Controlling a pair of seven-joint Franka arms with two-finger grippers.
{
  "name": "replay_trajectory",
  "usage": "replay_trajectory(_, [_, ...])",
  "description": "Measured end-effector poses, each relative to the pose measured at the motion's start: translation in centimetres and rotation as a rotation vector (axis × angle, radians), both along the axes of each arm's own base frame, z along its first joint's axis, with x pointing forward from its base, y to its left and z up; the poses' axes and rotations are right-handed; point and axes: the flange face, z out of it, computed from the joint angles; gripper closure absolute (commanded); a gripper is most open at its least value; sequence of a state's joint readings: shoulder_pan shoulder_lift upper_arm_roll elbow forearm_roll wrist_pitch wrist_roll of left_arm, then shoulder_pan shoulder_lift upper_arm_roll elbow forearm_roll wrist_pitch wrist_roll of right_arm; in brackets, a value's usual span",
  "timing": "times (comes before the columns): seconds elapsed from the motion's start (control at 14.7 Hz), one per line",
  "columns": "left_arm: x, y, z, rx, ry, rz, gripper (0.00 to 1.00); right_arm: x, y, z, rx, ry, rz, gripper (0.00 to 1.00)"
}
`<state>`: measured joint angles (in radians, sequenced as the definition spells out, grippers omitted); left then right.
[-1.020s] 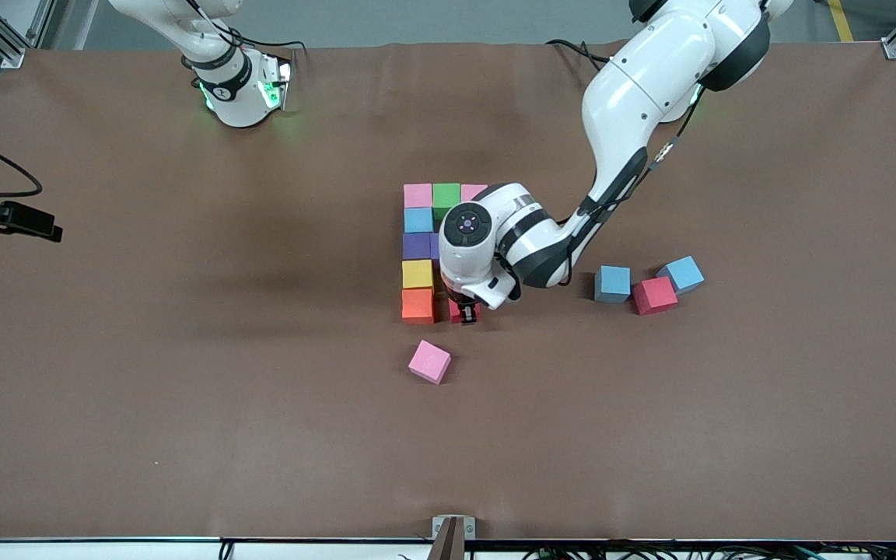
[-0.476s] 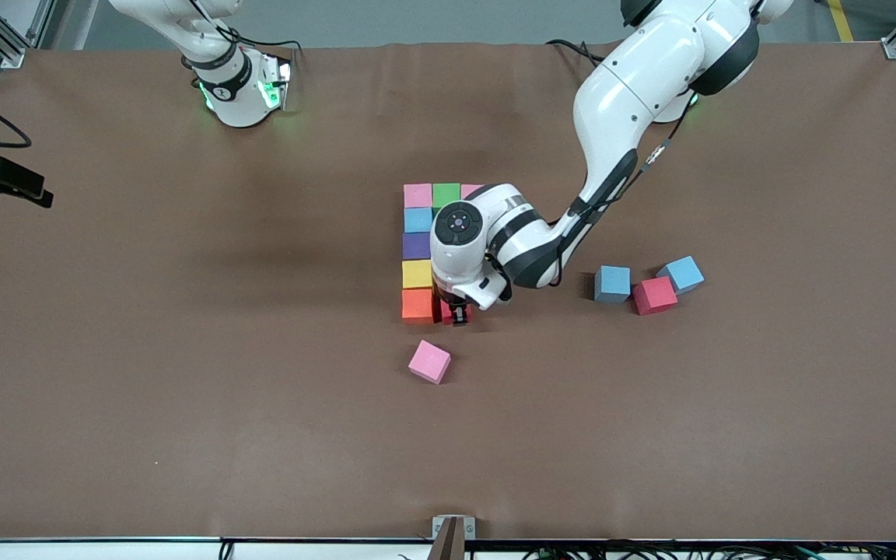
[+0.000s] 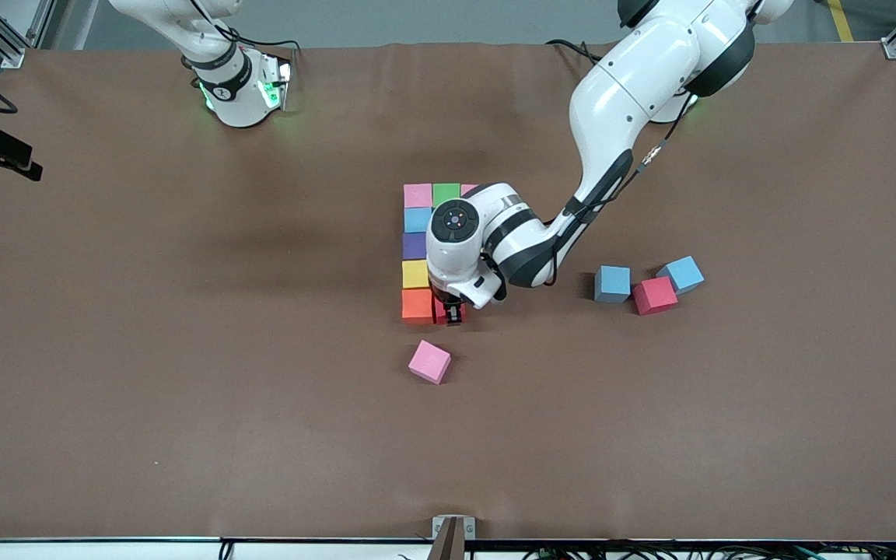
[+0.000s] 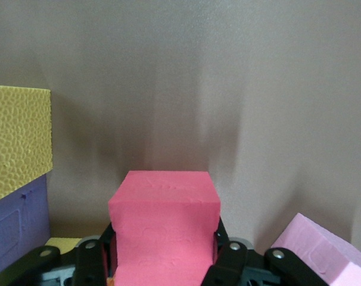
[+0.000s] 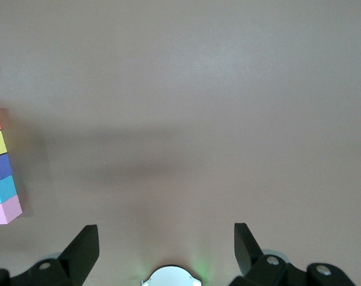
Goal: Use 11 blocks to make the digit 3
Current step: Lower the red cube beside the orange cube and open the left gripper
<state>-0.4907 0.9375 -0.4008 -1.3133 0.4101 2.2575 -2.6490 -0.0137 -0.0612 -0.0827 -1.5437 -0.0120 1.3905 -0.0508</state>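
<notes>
Between the left gripper's (image 3: 453, 313) jaws sits the red block (image 4: 164, 223), clamped, touching the orange block (image 3: 418, 305) in the digit 3 (image 3: 418, 250). Best release square and flush. Right gripper (image 5: 166, 247) waits, spread wide, empty.

The desk (image 3: 183, 350) is plain matte brown. A column of cubes runs pink (image 3: 418, 195), blue (image 3: 418, 220), purple (image 3: 414, 246), yellow (image 3: 416, 274), orange (image 3: 417, 306); a green cube (image 3: 446, 194) sits beside the pink one. A red cube (image 4: 164, 232) is between black fingers (image 4: 88, 262). A loose pink cube (image 3: 428, 362) lies alone. Two light blue cubes (image 3: 612, 283) flank a second red cube (image 3: 655, 295). The arms (image 3: 635, 85) are white with black joints.
</notes>
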Motion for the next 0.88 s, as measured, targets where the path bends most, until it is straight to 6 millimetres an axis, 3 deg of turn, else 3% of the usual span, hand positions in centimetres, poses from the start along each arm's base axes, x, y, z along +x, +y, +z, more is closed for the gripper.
replay_trajectory(0.14, [0.0, -0.1, 0.0, -0.005, -0.004, -0.001, 0.60, -0.6, 0.1, 0.7, 0.004, -0.010, 0.001, 0.00])
replay_trajectory(0.2, [0.0, -0.2, 0.0, -0.006, -0.005, -0.001, 0.46, -0.8, 0.2, 0.8, 0.008, -0.012, 0.003, 0.00])
replay_trajectory(0.34, [0.0, -0.2, 0.0, -0.007, -0.008, -0.001, 0.01, -0.7, 0.6, 0.4, 0.008, -0.017, 0.010, 0.00])
replay_trajectory(0.61, [0.5, 0.0, 0.2, -0.017, -0.023, 0.005, 0.00, -0.4, 0.7, -0.4, 0.009, -0.016, 0.014, 0.00])
replay_trajectory(0.88, [1.4, 0.1, 1.5, -0.029, -0.044, 0.014, 0.00, -0.5, 1.0, -0.1, 0.008, -0.020, 0.018, 0.00])
